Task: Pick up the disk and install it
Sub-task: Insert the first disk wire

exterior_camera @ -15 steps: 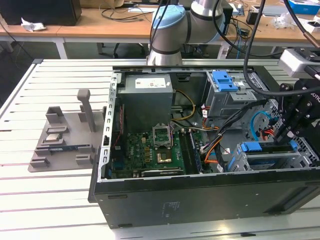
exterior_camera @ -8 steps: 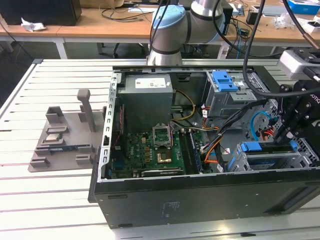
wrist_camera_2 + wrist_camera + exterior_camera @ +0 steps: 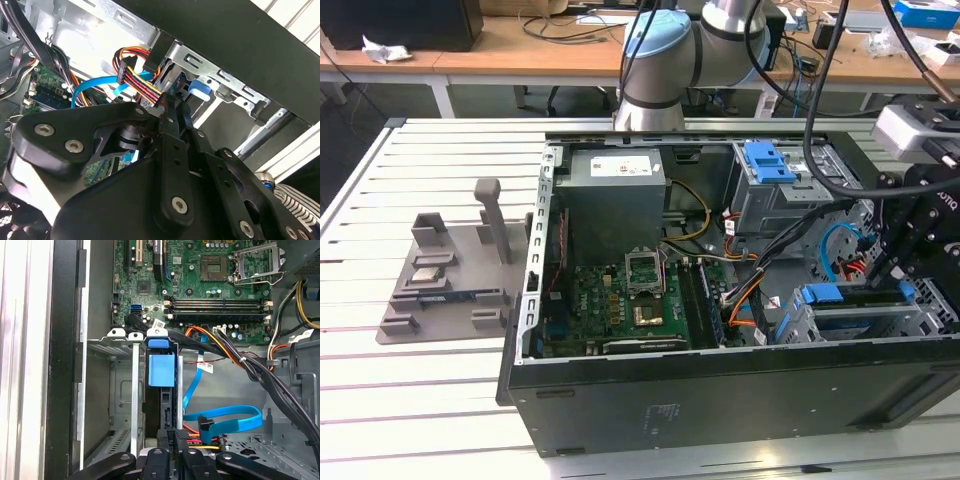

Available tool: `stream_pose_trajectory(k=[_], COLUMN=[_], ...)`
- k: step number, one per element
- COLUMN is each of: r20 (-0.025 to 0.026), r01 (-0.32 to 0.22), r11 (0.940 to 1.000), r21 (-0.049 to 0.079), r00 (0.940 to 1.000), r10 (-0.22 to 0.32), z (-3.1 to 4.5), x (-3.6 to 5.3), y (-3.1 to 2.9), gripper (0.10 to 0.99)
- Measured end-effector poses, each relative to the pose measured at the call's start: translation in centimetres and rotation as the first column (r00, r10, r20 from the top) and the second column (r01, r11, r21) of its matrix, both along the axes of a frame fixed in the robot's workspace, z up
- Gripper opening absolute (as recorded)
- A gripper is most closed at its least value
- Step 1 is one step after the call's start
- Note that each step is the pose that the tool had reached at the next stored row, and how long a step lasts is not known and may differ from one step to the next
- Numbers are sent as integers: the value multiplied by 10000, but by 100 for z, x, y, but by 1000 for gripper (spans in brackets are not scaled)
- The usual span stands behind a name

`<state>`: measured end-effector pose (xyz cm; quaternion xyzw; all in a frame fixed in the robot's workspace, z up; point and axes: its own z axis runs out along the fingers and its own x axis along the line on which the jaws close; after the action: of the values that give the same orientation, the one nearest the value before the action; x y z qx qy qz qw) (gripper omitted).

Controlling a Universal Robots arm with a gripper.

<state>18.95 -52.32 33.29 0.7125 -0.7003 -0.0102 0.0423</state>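
- Disk [image 3: 865, 298] sits on edge in the drive bay [image 3: 800, 325] at the case's lower corner on the exterior view's right; blue rail on top.
- In the first wrist view the disk [image 3: 167, 405] shows as a thin dark slab in a bay slot, blue tab [image 3: 161, 369] at its far end.
- Gripper [image 3: 170, 437] is right at the disk's near edge; fingers close together around it and seemingly clamped on, contact itself hard to see.
- In the second wrist view the fingertips [image 3: 172, 107] meet beside a blue tab [image 3: 199, 91] and the bay's metal wall [image 3: 220, 85].
- Blue SATA cable [image 3: 225, 420] loops just beside the bay; orange/yellow/black power leads [image 3: 137, 75] run close past the fingers.
- Motherboard [image 3: 620, 300] lies beyond the bay, RAM slots [image 3: 217, 309] and CPU socket [image 3: 255, 260] visible.
- Grey PSU [image 3: 615, 195] and upper cage with blue latch [image 3: 767, 160] sit well apart from the gripper.
- Grey fixture [image 3: 455, 275] on the table [image 3: 380, 400], outside the case [image 3: 720, 400], on the exterior view's left.
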Motion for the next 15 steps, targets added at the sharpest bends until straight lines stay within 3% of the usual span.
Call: stream_pose_trajectory(k=[1, 3, 4, 9, 11, 12, 13, 15], r20=[-1, 1, 1, 1, 0, 1, 1, 0], r01=[0, 0, 0, 1, 1, 1, 0, 1], r11=[10000, 10000, 10000, 10000, 10000, 10000, 10000, 10000], r21=[1, -18, -20, -16, -16, -17, -18, -17], r00=[10000, 10000, 10000, 10000, 10000, 10000, 10000, 10000], r10=[0, 0, 0, -1, -1, -1, 0, -1], z=[-5, 4, 13, 195, 290, 326, 376, 461], x=[0, 0, 0, -1, 0, 0, 0, 0], y=[-1, -1, -2, 7, 11, 13, 17, 19], gripper=[235, 235, 306, 306, 224, 224, 106, 106])
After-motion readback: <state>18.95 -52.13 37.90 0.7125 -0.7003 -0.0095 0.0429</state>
